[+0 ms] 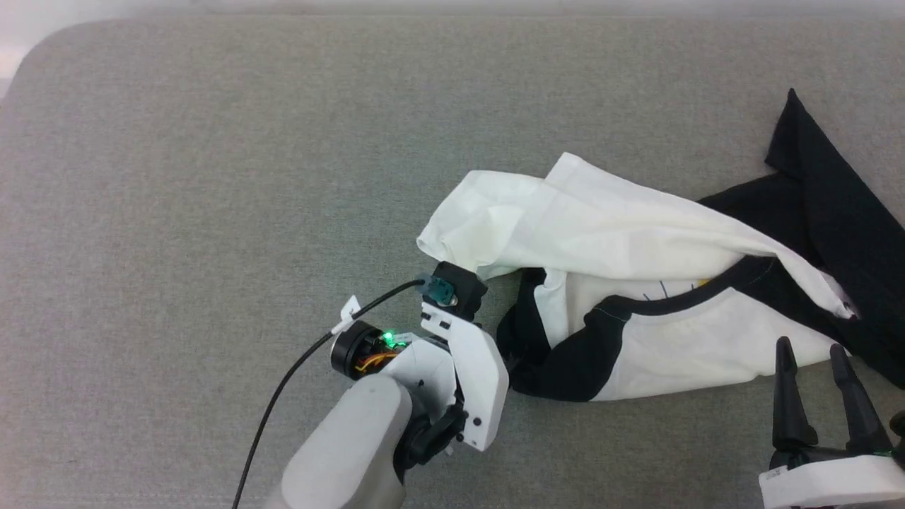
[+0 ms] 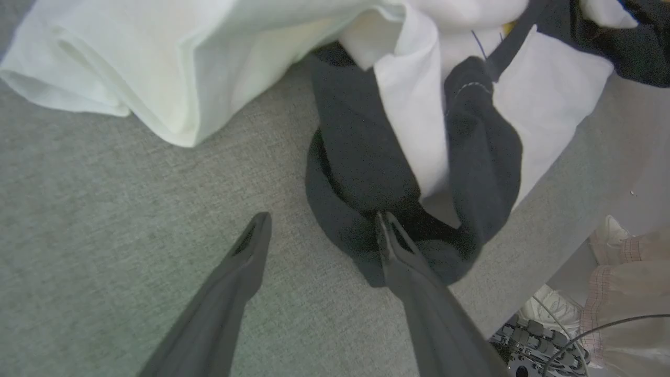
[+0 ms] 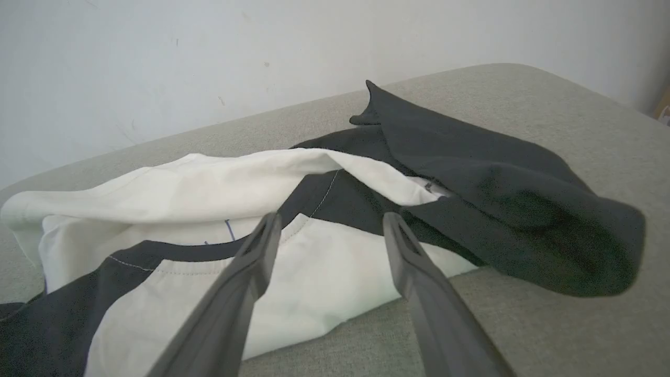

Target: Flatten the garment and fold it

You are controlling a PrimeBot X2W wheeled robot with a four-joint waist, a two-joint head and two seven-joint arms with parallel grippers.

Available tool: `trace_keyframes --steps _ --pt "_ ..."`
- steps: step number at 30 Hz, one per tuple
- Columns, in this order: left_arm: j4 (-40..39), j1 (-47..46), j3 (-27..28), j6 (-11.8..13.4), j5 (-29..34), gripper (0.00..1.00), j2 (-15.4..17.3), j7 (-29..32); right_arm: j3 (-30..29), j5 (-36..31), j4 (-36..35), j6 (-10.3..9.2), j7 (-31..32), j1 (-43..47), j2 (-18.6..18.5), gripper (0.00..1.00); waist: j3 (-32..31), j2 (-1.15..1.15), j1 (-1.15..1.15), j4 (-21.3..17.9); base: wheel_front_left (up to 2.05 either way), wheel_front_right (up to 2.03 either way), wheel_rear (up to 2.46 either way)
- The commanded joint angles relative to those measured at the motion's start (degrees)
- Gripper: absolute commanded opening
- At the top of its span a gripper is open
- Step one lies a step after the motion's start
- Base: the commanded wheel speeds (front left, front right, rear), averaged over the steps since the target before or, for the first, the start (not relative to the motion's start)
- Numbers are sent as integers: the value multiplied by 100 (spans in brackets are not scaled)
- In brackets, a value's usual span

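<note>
The garment (image 1: 636, 226) lies crumpled on the grey padded surface (image 1: 212, 177). Its white body is bunched into a thick fold across its top and turned over itself, so that a curved black band (image 1: 672, 300) and a few thin dark lines peek out beneath the fold. One black sleeve (image 1: 834, 205) sprawls from the garment's far right side, its pointed corner sticking away from the robot, and another black part (image 2: 361, 173) is wadded at the garment's near left corner. The left gripper (image 2: 322, 225) hangs just beside that near left corner, tilted down toward the surface. Its two dark fingers are spread wide with nothing between them but bare grey cloth and the edge of the wadded black part. One fingertip (image 2: 387, 230) lies over the edge of the wadded black part, though whether it touches or hovers just above cannot be told from this angle. A black cable (image 1: 283, 382) trails from the left wrist away from the garment. The right gripper (image 1: 811, 348) stands at the garment's near right edge, fingers nearly level and parted, released and holding nothing. In its wrist view the tips show in front of the black band and the white cloth below it. Beyond the garment, on the side away from the robot, a pale wall (image 3: 209, 52) rises behind the surface.
</note>
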Motion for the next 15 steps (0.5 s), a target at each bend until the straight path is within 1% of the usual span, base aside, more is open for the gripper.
trace_keyframes --steps 1,8,11,12,13,14,15 --pt "144 -172 -55 53 -103 100 -32 -83 -7 -38 22 -3 -27 -72 12 100 50 0 -1 -86 0 0 0" --pt "765 -517 -388 137 -387 100 -40 36 20 -52 91 -3 -27 -112 13 100 121 0 -1 -235 0 0 0" --pt "910 -594 -498 174 -446 100 -41 -25 27 -45 107 -3 -27 -124 13 100 137 0 -1 -269 0 0 0" --pt "1000 -625 -565 172 -464 84 -41 -52 34 -43 114 -3 -27 -131 13 100 144 0 -1 -286 0 0 0" --pt "1080 -648 -617 171 -501 35 -41 -113 40 -40 122 -3 -27 -140 13 100 149 0 -1 -301 0 0 0" --pt "1160 -672 -670 160 -522 0 -41 -197 50 -38 132 -3 -27 -152 13 100 152 0 -1 -320 0 0 0" --pt "1251 -686 -731 136 -530 0 -41 -263 59 -38 141 -3 -27 -161 13 100 150 0 -1 -335 0 0 0"
